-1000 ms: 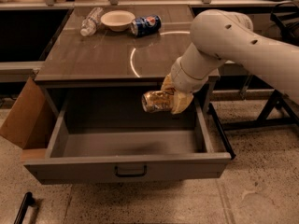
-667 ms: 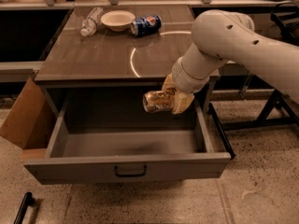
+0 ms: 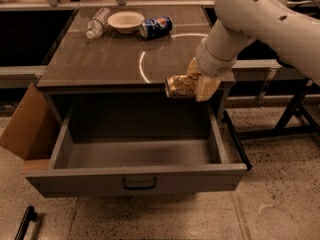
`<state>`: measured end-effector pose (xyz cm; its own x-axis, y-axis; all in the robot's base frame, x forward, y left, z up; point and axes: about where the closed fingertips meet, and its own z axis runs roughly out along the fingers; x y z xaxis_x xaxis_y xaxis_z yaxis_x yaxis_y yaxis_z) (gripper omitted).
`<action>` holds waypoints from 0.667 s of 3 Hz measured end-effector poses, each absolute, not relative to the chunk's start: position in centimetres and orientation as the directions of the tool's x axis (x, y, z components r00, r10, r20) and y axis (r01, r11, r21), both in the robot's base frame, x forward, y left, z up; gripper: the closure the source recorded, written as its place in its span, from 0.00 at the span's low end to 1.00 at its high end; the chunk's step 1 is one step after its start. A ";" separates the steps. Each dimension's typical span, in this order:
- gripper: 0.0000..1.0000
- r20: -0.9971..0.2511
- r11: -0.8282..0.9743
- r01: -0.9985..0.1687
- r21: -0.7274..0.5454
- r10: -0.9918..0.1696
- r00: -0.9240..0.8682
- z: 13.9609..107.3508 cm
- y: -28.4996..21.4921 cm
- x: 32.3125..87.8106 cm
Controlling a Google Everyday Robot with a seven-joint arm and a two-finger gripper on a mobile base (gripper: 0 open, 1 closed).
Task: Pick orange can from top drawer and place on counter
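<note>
My gripper (image 3: 192,86) is shut on the orange can (image 3: 179,86), a dented gold-orange and silver can held on its side. It hangs in the air over the back right part of the open top drawer (image 3: 135,176), level with the front edge of the counter (image 3: 100,59). The drawer is pulled out, grey, with a small black handle on its front panel, and nothing shows inside it. The counter carries a thin white circular arc (image 3: 142,64) just behind the can.
At the counter's far end lie a blue Pepsi can (image 3: 155,27), a white bowl (image 3: 125,21) and a clear plastic bottle (image 3: 96,24). A cardboard flap (image 3: 22,126) stands left of the drawer. Black metal frame legs (image 3: 292,109) stand at right.
My gripper has lifted the orange can a little higher and slightly back toward the counter's front edge. The drawer and the things on the counter have not moved.
</note>
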<state>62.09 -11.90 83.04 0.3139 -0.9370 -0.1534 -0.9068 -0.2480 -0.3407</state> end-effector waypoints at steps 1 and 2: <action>1.00 -0.189 -0.144 -0.934 -0.328 -0.958 0.215 84.8 -13.3 65.4; 1.00 -0.219 -0.085 -0.943 -0.322 -0.962 0.162 85.7 -13.7 67.5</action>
